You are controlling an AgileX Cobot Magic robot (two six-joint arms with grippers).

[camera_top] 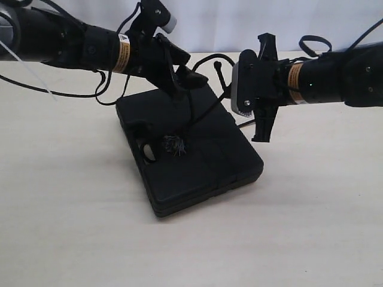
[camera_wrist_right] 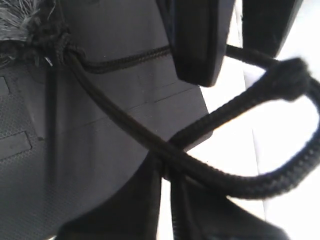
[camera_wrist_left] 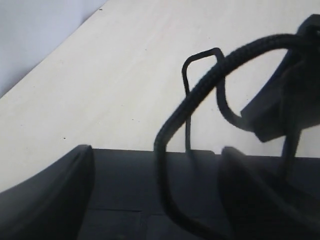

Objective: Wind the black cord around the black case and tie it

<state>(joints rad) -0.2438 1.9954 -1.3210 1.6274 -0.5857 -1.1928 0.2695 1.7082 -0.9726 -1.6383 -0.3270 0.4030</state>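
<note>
The black case (camera_top: 197, 149) lies flat on the table, its handle slot toward the near left. The black cord (camera_top: 192, 113) runs from its frayed knot (camera_top: 173, 145) on the lid toward the case's far edge. My left gripper (camera_top: 179, 86) hovers over that far edge. It is open (camera_wrist_left: 155, 195), and the cord (camera_wrist_left: 200, 90) passes loosely between its fingers above the case (camera_wrist_left: 125, 180). My right gripper (camera_wrist_right: 166, 170) is shut on the cord (camera_wrist_right: 125, 130) beside the case's edge, where two strands cross. A loop of cord (camera_wrist_right: 290, 80) curls past it.
The pale wooden table (camera_top: 72, 197) surrounds the case. A white wall (camera_top: 239, 24) stands behind it. Thin robot cables (camera_top: 36, 86) trail on the left. The left gripper's fingers (camera_wrist_right: 197, 40) sit close beside my right gripper.
</note>
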